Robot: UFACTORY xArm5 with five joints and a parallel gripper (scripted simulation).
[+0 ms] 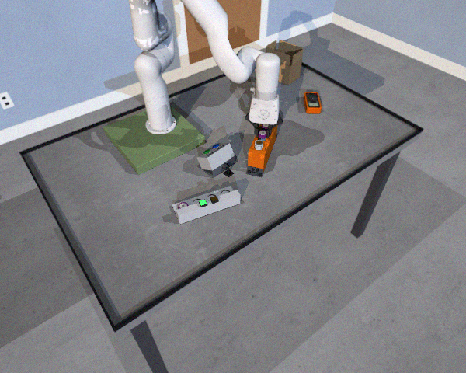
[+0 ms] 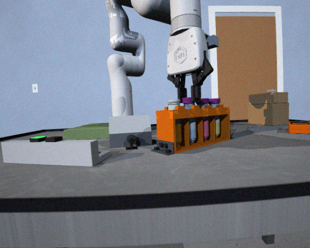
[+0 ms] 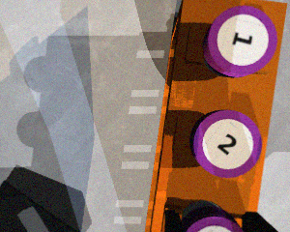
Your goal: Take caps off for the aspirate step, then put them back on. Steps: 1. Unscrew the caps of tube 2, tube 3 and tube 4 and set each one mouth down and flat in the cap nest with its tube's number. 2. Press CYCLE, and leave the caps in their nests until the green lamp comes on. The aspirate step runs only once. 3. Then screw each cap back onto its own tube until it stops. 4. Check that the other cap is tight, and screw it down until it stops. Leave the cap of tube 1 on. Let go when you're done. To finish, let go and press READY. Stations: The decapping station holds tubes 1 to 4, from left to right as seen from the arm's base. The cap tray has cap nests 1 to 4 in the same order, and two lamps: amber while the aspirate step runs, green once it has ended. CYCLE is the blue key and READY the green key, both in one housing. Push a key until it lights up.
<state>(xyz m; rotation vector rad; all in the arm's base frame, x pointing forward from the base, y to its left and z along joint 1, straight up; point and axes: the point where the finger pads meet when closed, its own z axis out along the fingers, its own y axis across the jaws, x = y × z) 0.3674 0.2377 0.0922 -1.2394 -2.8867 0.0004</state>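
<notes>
The orange decapping station (image 1: 257, 157) (image 2: 167, 125) (image 3: 184, 97) stands mid-table. My gripper (image 1: 262, 130) (image 2: 188, 100) (image 3: 215, 223) points straight down over it and is shut on the purple cap of tube 3 (image 2: 187, 100) (image 3: 214, 226), which sits on its tube. The caps of tube 1 (image 3: 242, 40) (image 2: 214, 101) and tube 2 (image 3: 227, 143) (image 2: 204, 101) sit on their tubes. Tube 4 (image 1: 259, 144) (image 2: 173, 102) stands open with bare white thread. The grey cap tray (image 1: 209, 210) (image 2: 48, 156) holds one purple cap (image 1: 182, 205) in an end nest. Its green lamp (image 1: 203, 202) (image 2: 37, 138) is lit.
The grey key housing (image 1: 219, 158) (image 2: 129, 126) with the green key (image 1: 206, 151) and blue key (image 1: 215, 146) stands beside the station. A cardboard box (image 1: 284, 60) (image 2: 268, 108) and an orange meter (image 1: 312, 102) (image 2: 300, 126) lie behind. The arm stands on a green pad (image 1: 153, 144).
</notes>
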